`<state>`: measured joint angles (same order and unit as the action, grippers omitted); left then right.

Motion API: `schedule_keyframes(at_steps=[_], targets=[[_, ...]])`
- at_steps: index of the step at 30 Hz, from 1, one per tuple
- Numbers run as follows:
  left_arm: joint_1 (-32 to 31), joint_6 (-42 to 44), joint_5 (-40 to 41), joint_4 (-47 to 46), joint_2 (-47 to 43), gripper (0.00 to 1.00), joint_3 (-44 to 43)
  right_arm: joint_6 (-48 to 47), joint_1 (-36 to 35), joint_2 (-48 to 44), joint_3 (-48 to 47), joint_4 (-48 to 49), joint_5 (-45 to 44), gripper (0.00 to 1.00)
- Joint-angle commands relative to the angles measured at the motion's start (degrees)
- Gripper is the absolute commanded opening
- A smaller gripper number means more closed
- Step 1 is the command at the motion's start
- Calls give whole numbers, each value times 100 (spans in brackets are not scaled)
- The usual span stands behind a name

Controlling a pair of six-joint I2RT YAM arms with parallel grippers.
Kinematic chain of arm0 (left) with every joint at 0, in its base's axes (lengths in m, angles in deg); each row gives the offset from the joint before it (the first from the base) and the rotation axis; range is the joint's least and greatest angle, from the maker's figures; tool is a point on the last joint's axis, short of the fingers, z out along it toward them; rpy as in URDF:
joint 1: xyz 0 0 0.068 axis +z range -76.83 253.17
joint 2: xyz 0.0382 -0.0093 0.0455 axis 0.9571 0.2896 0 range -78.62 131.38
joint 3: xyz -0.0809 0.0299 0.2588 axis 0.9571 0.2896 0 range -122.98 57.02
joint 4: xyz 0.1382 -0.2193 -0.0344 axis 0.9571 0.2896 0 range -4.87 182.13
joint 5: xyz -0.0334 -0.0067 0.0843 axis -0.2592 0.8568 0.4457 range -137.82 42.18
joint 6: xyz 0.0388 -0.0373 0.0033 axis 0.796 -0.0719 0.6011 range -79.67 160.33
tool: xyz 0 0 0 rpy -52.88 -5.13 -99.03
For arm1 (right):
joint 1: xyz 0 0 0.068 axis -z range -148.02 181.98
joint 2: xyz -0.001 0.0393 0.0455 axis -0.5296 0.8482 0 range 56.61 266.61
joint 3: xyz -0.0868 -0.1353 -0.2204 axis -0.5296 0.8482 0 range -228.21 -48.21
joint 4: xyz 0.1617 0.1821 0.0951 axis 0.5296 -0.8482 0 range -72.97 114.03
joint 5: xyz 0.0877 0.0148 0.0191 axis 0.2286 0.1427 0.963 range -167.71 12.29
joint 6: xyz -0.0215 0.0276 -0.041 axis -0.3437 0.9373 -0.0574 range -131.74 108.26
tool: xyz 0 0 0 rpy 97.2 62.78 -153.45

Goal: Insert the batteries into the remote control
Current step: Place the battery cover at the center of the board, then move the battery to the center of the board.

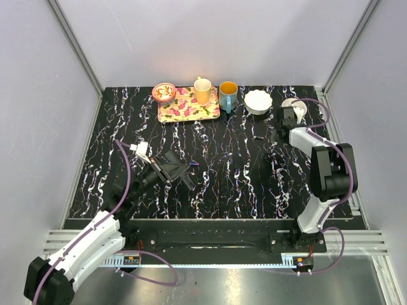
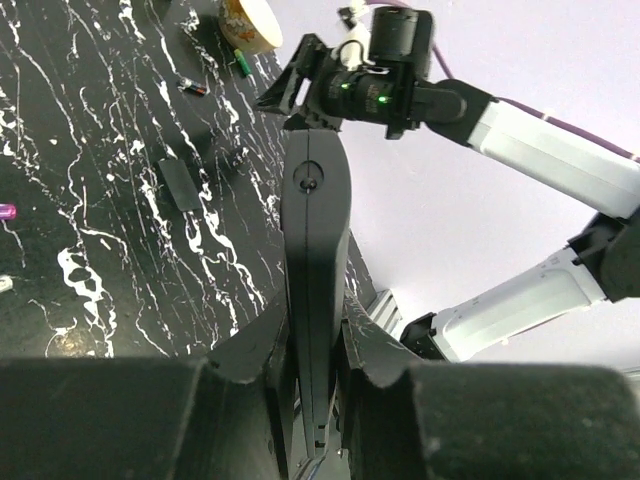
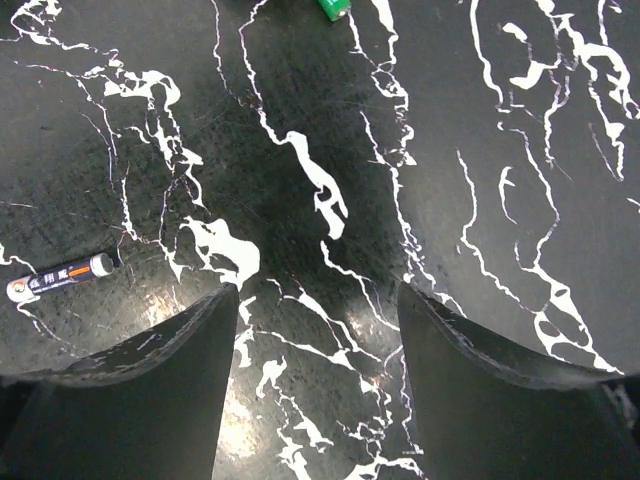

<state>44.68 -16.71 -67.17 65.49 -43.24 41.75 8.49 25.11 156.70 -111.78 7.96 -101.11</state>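
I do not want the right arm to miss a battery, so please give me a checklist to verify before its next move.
1. Hold: left gripper is shut on the remote control: ok.
2. Free hand: right gripper is open and empty: ok.
3. Target: one battery lies free on the table: ok.
4. Alignment: battery centred under the right gripper: not ok, it lies off to one side.
5. Compartment of the remote control open: cannot tell.
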Motion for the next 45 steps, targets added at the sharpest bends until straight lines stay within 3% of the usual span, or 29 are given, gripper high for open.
schedule_keyframes(at_steps=[1,7,12,13,16,21,45], targets=[[36,-115,-148,-585,-127,0,102,-432,89,150,-454,342,-148,69],[28,-80,-95,-655,13,0,217,-433,99,168,-305,876,1266,61],[36,-97,-174,-691,285,0,173,50,46,484,-542,782,1671,68],[37,-97,-157,-682,294,0,164,138,2,537,-673,642,1646,74],[36,-115,-104,-655,330,0,156,306,-305,704,-901,387,1287,78],[28,-19,-165,-454,417,0,-29,665,-639,845,-1157,43,723,78],[36,-45,-429,-717,347,0,77,201,-842,1979,-2177,-765,591,77]])
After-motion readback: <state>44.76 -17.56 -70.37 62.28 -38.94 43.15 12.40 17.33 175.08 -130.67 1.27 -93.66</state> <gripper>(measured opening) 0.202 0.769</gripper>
